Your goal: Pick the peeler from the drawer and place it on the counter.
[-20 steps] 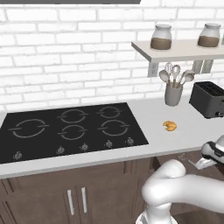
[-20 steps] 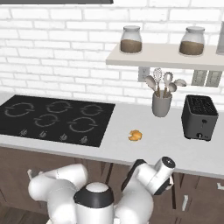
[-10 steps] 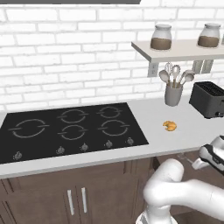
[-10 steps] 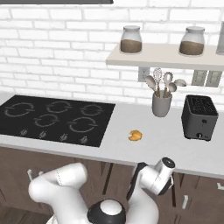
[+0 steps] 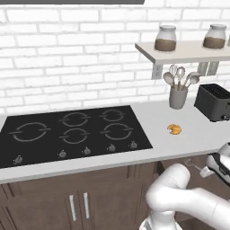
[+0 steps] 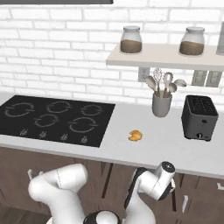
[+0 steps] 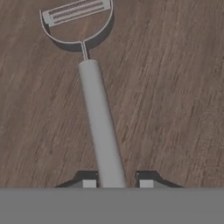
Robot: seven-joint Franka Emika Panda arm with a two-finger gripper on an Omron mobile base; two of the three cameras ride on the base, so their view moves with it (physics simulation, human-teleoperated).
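The gripper (image 7: 117, 183) stands over the peeler (image 7: 97, 118), its two fingertips (image 7: 89, 183) set either side of the lower handle, one touching or nearly touching it and the other a little apart; the jaws read as narrowly parted and not yet clamped, though whether the near pad makes contact cannot be told. The peeler lies flat on the wood-grain floor of the drawer (image 7: 175, 87), handle running away from the hand and the looped blade head at the far end, slightly tilted from the finger line. In the left base view the hand sits low, below the front edge of the counter (image 5: 188, 143), to the right of the hob (image 5: 72, 132). Judgement: the step in hand is the grasp. To do it well, the hand should be centred so that both pads meet the handle evenly, low enough to seat on the round shaft, then closed squarely; an off-centre close may roll or skew the slender handle. The lift should go straight up, clearing the drawer before swinging to bare counter near the croissant (image 5: 174, 129).
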